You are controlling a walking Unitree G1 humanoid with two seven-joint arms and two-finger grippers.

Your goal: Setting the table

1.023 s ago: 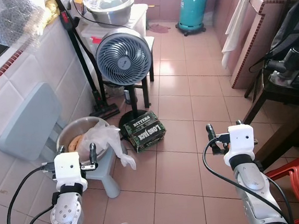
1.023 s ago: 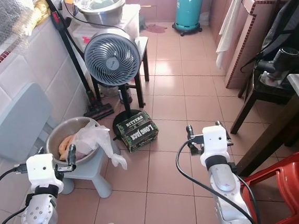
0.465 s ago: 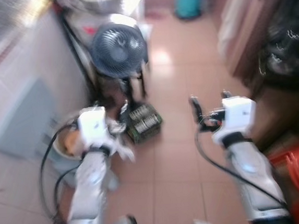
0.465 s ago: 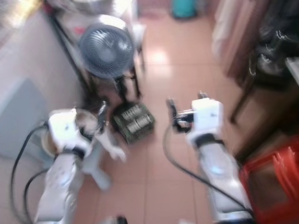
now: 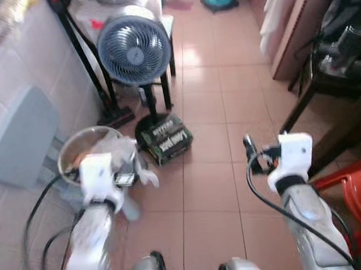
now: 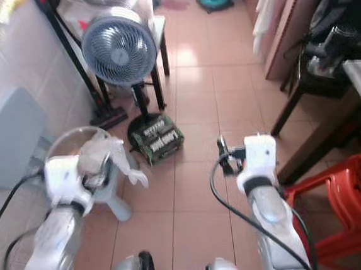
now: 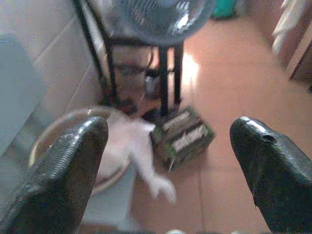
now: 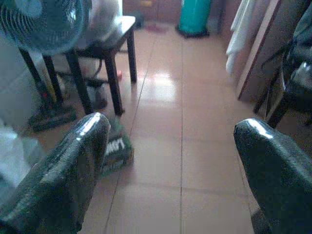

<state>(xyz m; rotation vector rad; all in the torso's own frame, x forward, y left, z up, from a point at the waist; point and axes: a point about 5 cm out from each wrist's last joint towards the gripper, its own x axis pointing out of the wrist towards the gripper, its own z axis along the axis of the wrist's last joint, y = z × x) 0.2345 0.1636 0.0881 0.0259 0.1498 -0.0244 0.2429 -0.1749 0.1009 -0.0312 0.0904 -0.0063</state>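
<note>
Fingers spread wide on both grippers, nothing between them: the left gripper (image 7: 165,141) is raised over the metal bowl (image 5: 81,153) with its white bag (image 5: 122,156), the right gripper (image 8: 170,141) over bare floor tiles (image 5: 210,189). Ahead of them a green box (image 5: 164,138) lies at the foot of a fan (image 5: 133,47). A red chair (image 5: 360,198) stands right, beside a dark table (image 5: 341,130). No tableware can be made out.

Tiled floor (image 5: 217,188) before me: green box (image 5: 164,138) by the fan's base (image 5: 152,122); red stool (image 5: 360,190) near right.
</note>
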